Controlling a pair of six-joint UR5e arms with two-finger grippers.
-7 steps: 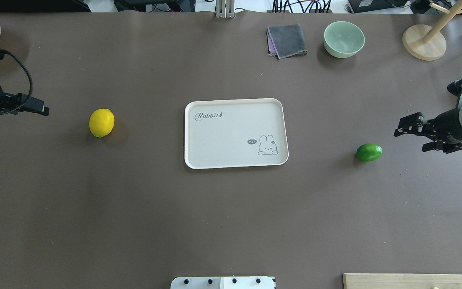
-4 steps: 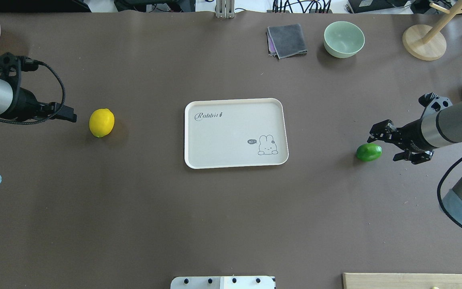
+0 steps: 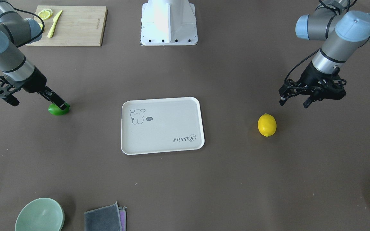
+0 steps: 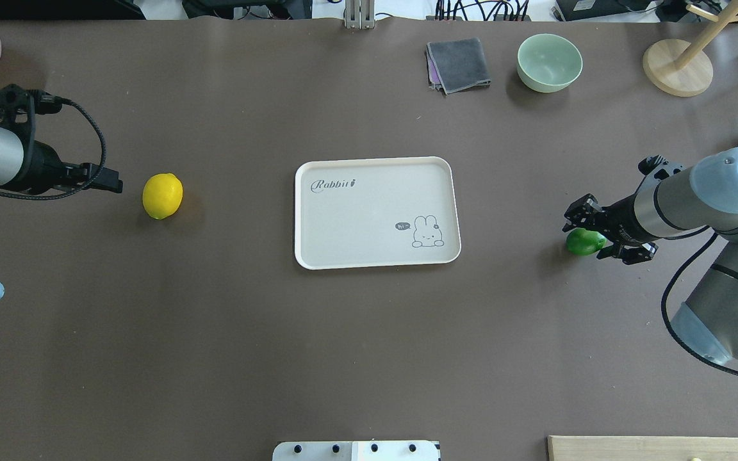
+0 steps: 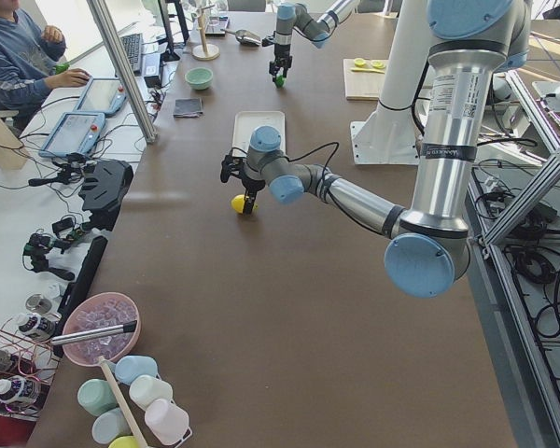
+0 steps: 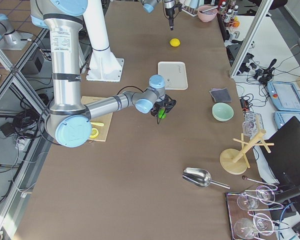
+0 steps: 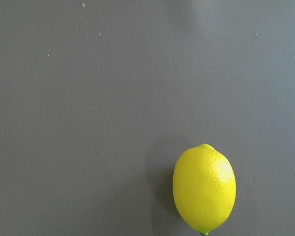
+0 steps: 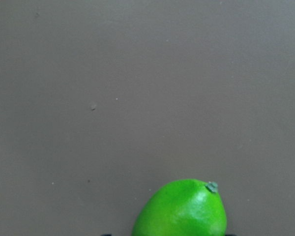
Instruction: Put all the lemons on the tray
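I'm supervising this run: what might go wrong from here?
The green lemon is round and glossy; the open right gripper straddling it may squeeze it out sideways when closing. The left gripper, open, is short of the yellow lemon and might nudge it rolling. Both arms may crowd over the tray.

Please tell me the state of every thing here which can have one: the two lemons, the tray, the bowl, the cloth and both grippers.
yellow lemon: lying on the table, off the tray, untouched.
green lemon: lying on the table, off the tray.
tray: empty.
bowl: upright, empty.
cloth: folded.
left gripper: open, short of the yellow lemon.
right gripper: open, one finger on either side of the green lemon.
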